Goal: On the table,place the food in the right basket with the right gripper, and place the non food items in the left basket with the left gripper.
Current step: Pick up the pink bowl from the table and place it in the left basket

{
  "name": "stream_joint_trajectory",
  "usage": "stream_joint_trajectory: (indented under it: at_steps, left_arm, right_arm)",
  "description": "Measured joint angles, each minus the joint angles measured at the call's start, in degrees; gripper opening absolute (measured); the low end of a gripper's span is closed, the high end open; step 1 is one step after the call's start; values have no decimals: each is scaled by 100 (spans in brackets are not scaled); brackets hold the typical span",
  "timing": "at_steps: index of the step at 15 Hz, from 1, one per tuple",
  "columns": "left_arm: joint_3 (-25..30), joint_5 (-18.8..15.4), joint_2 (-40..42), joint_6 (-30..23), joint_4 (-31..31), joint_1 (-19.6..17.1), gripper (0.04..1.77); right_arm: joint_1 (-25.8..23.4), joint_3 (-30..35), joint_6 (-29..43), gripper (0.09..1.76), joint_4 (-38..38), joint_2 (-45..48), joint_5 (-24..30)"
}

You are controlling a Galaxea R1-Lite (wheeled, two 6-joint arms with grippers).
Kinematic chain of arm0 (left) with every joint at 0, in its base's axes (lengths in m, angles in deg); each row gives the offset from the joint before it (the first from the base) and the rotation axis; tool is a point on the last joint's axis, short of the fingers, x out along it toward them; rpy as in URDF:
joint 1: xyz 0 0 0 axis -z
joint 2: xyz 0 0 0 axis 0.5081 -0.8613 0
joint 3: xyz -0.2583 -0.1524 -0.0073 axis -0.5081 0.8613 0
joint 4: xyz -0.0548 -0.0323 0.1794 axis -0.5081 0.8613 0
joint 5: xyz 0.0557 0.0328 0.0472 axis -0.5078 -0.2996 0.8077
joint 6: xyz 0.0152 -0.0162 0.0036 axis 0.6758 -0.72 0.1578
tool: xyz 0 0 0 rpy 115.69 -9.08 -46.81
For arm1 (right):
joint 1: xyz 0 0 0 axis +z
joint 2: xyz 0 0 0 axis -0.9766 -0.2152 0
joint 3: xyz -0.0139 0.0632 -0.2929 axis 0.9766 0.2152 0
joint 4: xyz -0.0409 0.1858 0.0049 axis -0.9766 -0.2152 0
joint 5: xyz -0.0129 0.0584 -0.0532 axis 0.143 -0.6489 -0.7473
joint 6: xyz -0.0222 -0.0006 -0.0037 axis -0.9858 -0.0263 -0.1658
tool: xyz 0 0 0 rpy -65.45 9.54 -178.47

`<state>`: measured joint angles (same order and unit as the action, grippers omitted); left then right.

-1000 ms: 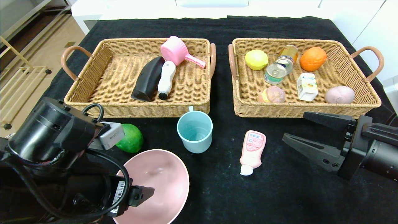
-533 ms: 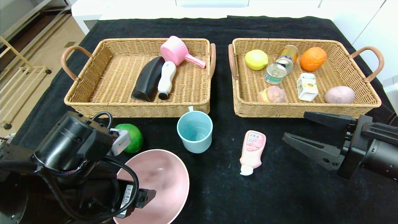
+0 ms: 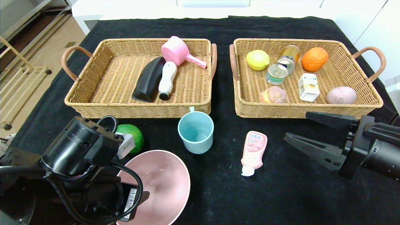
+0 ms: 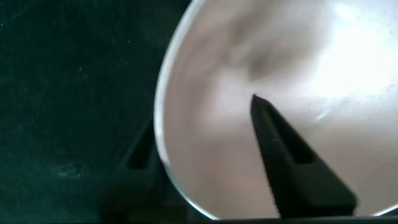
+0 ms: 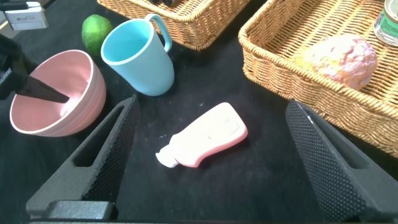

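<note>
Black-draped table (image 3: 218,193) with two wicker baskets at its far side. The left gripper (image 4: 205,155) straddles the bowl (image 3: 162,184) rim, one finger inside and one outside, jaws partly closed, grip not yet evident, presumably to lift it into the left basket (image 3: 93,103). The right gripper (image 3: 300,131) waits open beside the bottle (image 3: 253,151).

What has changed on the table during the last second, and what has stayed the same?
The left gripper moved forward and lower, its fingers closing over the rim of the pink bowl, one inside and one outside. The right gripper stayed open above the table; mug, bottle, green fruit and both baskets' contents did not move.
</note>
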<state>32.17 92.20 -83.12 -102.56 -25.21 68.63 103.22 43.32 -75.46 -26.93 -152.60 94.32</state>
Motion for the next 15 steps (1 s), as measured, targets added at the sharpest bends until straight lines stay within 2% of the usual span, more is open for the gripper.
stream_joint_trajectory:
  at_steps: [1,2,3,15]
  left_arm:
    - [2,0,-2,0,-1,5,80]
    - [2,2,-5,0,-1,5,60]
    - [-16,-26,-2,-16,-72,5,16]
    - [22,-1,-5,-2,11,22,19]
  right_arm:
    - [0,0,0,171,-2,0,2]
    - [0,0,0,171,-5,-2,2]
    - [0,0,0,171,-7,-7,2]
    - [0,0,5,171,-7,-44,2]
